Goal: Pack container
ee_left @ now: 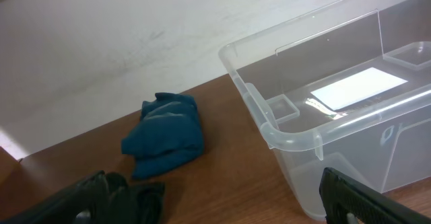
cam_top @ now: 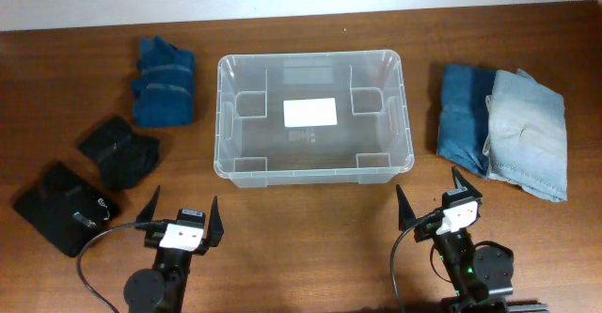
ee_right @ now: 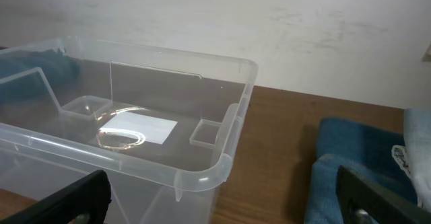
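The clear plastic container (cam_top: 226,116) stands in the middle of the table, with a white label on its bottom and nothing else in it. It shows in the left wrist view (ee_left: 283,133) and the right wrist view (ee_right: 222,163). My left gripper (cam_top: 182,217) is open and empty near the front edge, left of the container's front left corner. My right gripper (cam_top: 431,200) is open and empty, in front of the container's front right corner.
A folded dark blue garment (cam_top: 165,81) lies left of the container; it also shows in the left wrist view (ee_left: 168,135). Two black folded garments (cam_top: 118,150) (cam_top: 64,207) lie at the front left. A blue garment (cam_top: 463,114) and a light denim one (cam_top: 527,130) lie on the right.
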